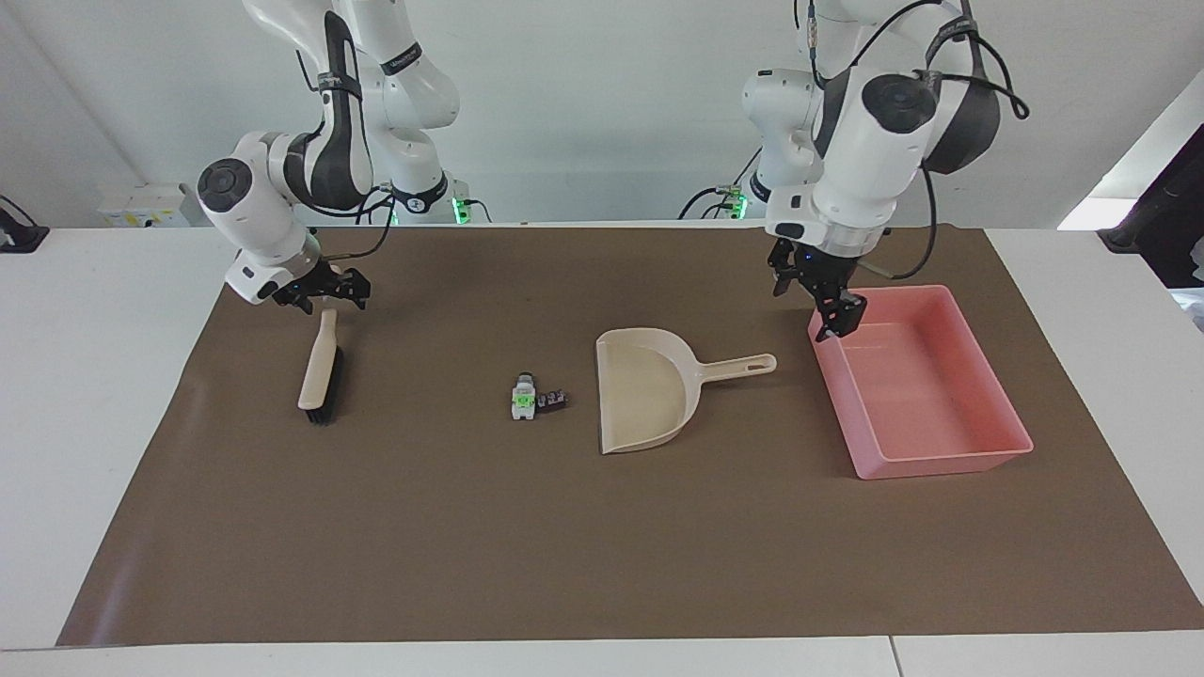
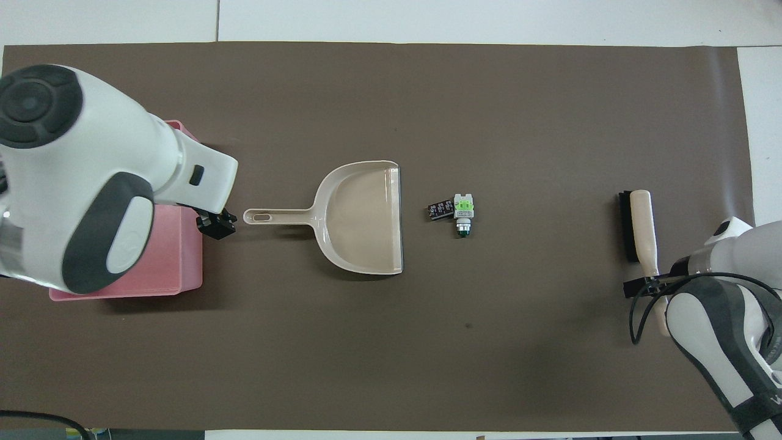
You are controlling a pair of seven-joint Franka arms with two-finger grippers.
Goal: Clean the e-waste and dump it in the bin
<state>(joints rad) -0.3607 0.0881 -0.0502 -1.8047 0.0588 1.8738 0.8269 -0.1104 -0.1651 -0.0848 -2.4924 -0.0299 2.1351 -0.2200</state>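
Note:
The e-waste lies mid-mat: a white-grey scrap with a green patch (image 1: 523,399) (image 2: 463,211) touching a dark scrap (image 1: 554,400) (image 2: 438,211), just off the mouth of the beige dustpan (image 1: 644,395) (image 2: 363,214). The pink bin (image 1: 941,463) (image 2: 190,269) stands at the left arm's end, partly hidden by that arm in the overhead view. My left gripper (image 1: 820,306) (image 2: 215,223) is open and empty over the gap between the bin's rim and the dustpan handle's tip. My right gripper (image 1: 327,297) (image 2: 646,286) is open, low over the handle end of the brush (image 1: 320,371) (image 2: 638,226).
Everything lies on a brown mat (image 1: 470,527) on a white table. The brush lies at the right arm's end with its handle pointing toward the robots. The dustpan's handle (image 1: 743,365) points toward the bin.

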